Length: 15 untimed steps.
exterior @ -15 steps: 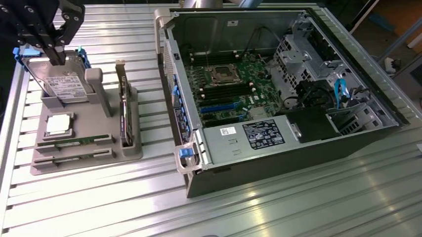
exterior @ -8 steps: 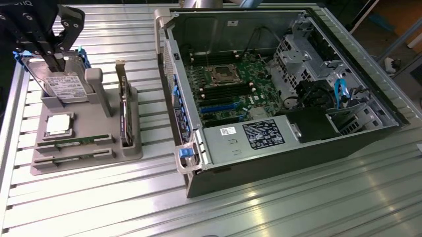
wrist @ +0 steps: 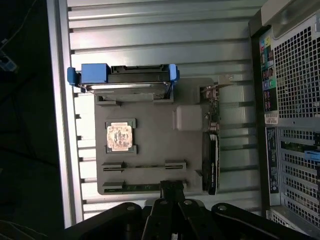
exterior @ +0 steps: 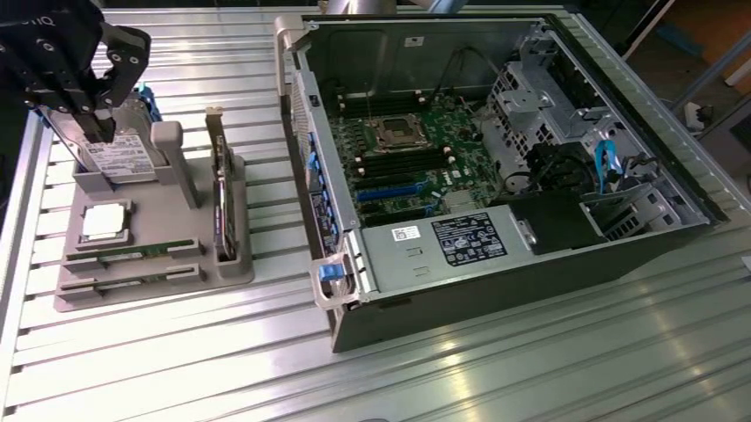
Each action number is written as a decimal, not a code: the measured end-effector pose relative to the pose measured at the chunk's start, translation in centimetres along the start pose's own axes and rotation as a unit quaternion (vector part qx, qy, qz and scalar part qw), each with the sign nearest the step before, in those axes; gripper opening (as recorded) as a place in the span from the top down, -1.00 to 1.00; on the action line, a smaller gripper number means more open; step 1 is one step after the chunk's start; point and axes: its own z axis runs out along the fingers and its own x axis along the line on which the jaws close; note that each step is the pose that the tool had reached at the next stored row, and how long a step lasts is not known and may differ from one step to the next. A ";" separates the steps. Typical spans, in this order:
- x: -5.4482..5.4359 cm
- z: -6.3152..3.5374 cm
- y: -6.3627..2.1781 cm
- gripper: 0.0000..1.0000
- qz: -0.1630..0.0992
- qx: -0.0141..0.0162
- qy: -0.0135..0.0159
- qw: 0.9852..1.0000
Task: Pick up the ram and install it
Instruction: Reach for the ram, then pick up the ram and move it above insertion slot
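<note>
Wrist view: closed tool (wrist: 171, 186) hangs, seemingly, over ram (wrist: 132, 187) at tray (wrist: 150, 115) edge.

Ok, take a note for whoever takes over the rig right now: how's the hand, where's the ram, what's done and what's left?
The hand is shut and holds nothing; it hangs above the grey plastic parts tray, apart from it.
The ram, a long thin green circuit-board stick, sits in a slot at the tray's end away from the hard drive, untouched.
The open black computer case lies beside the tray, at the exterior view's right.
Done: nothing that shows.
Left: the whole job, pick-up and install.
</note>
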 end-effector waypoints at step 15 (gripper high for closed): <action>-0.1 -0.02 -0.70 0.79 0.000 0.003 0.000 1.000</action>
